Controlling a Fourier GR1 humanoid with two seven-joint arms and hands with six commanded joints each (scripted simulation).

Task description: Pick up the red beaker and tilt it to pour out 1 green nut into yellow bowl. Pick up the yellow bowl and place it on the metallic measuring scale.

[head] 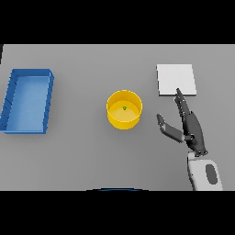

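Yellow bowl [124, 110] stands upright at the centre of the grey bench [82, 156], well to the left of the right robot hand [190, 128] and apart from it. The robot hand is open, fingers straight and pointing far, thumb spread leftward toward the bowl; its fingertips reach the near edge of the scale [176, 79], a flat, pale square plate at far right. The bowl is round, smooth-walled, with one small green nut [124, 108] inside. A blue rectangular tray [13, 98] with raised walls lies at far left.
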